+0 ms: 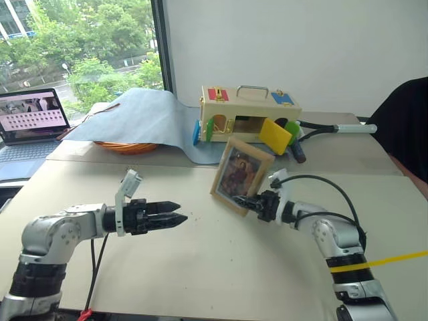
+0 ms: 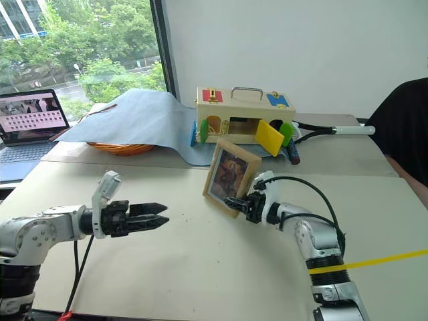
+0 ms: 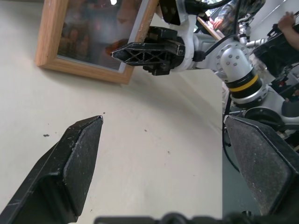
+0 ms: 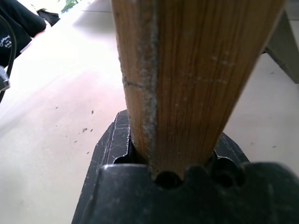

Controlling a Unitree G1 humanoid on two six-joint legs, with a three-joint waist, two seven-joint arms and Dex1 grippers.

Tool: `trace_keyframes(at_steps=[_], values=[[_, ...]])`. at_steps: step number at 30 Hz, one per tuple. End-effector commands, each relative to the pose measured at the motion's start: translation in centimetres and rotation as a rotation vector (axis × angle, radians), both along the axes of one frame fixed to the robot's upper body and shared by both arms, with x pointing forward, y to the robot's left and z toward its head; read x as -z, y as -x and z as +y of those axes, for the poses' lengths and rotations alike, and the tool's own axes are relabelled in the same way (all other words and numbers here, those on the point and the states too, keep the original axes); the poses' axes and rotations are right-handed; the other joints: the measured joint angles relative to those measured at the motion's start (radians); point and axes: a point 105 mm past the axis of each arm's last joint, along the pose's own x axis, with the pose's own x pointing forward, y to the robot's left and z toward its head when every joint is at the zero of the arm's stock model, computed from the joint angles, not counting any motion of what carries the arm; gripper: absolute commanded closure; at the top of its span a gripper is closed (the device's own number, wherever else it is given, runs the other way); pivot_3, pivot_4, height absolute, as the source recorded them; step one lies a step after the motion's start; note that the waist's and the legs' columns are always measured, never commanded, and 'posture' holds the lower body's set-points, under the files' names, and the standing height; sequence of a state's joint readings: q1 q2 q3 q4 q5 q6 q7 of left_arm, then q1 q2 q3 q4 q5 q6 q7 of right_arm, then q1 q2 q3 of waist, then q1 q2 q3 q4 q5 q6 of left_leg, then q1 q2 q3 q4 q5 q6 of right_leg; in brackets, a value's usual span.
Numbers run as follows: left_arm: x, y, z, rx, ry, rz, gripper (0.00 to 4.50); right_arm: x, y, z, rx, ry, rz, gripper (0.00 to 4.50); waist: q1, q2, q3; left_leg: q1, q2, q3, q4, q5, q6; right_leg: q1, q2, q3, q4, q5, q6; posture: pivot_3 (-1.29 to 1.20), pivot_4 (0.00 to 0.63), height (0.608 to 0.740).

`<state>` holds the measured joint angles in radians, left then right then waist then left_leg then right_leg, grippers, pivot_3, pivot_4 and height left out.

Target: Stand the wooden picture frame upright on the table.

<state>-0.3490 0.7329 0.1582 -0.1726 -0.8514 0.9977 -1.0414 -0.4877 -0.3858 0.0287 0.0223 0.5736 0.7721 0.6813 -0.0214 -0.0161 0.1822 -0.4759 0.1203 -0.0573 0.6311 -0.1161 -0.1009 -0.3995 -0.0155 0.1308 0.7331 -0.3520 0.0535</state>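
- Right gripper [image 1: 249, 202]: its two black fingers pinch the lower right corner of the wooden picture frame [image 1: 241, 173], one on the glazed front and one on the back; in the right wrist view the wood rail [image 4: 187, 79] sits wedged deep between them.
- Frame position: portrait side toward the robot, leaning back and canted on its corner. Its lower edge looks to be touching or just above the table [image 1: 200, 267]; which of the two cannot be told.
- Left gripper [image 1: 175, 218]: fingers spread wide and empty, pointing across the table toward the frame, well apart from it.
- Handling, judged: light and rigid, so a corner pinch can carry it. The smooth wood rail and glass give little friction, and a one-corner grip lets the frame pivot. The glass is the fragile part.
- Where to hold, judged: on the wood rail, not across the glass. The free gripper could steady the opposite edge.
- Risk, judged: the rear stand flap is hidden here; unless it is swung out, the frame may fall flat on release.
- Background: wooden box [image 1: 249, 111] and blue-grey cloth [image 1: 137, 117], well behind the frame.
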Motion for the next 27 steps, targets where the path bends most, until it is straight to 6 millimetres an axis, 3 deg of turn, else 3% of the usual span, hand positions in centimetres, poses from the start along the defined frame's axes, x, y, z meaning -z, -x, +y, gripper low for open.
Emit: trace_keyframes(at_steps=[1,5,7,14,19,22,27], values=[[-0.2,0.1,-0.2,0.007,-0.053,-0.070,0.00,0.3,1.4,1.5,-0.070,-0.010,0.020,3.27,0.000,0.000,0.000,0.000,0.000,0.000,0.000,0.000,0.000,0.000,0.000,0.000,0.000,0.000,0.000,0.00,0.150,0.673],[0.7,-0.2,-0.3,-0.005,-0.101,-0.085,0.00,0.4,1.7,1.8,-0.071,-0.008,0.018,3.27,-0.001,0.000,0.000,0.000,0.000,0.000,0.000,0.000,0.000,0.000,0.000,0.000,0.000,0.000,0.001,0.00,0.150,0.673],[1.2,-0.4,-0.4,-0.011,-0.127,-0.095,0.00,-0.1,1.6,1.7,-0.062,-0.028,0.011,2.27,-0.002,0.000,0.000,0.000,0.000,0.000,0.000,0.000,0.000,0.000,0.000,0.000,0.000,0.000,0.000,0.00,0.150,0.673],[1.8,-1.1,-0.3,-0.030,-0.145,-0.141,0.00,-1.7,1.7,-0.4,-0.008,-0.060,-0.006,0.02,0.004,0.000,0.000,0.000,0.000,0.000,0.000,0.000,0.000,0.000,0.000,0.000,0.000,0.000,0.000,0.00,0.150,0.673],[1.8,-1.8,0.0,-0.080,-0.134,-0.174,0.00,-2.1,2.7,-3.2,0.076,-0.033,-0.031,0.02,0.009,0.000,0.000,0.000,0.000,0.000,-0.001,0.000,0.000,0.000,0.000,0.000,-0.001,-0.001,0.001,0.00,0.150,0.673],[1.3,-2.4,0.5,-0.162,-0.103,-0.219,0.00,-1.2,4.5,-5.3,0.106,0.046,-0.062,0.02,0.010,0.000,0.000,0.000,0.000,0.000,-0.002,0.000,0.000,0.000,0.000,0.000,-0.002,-0.001,0.001,0.00,0.150,0.673],[1.9,-3.0,2.0,-0.327,-0.121,-0.290,0.00,-0.6,7.3,-7.9,0.167,0.204,-0.253,0.02,0.005,0.000,0.000,0.000,0.000,0.000,-0.003,0.000,0.000,0.000,0.000,0.000,-0.003,-0.001,0.001,0.00,0.150,0.673]])
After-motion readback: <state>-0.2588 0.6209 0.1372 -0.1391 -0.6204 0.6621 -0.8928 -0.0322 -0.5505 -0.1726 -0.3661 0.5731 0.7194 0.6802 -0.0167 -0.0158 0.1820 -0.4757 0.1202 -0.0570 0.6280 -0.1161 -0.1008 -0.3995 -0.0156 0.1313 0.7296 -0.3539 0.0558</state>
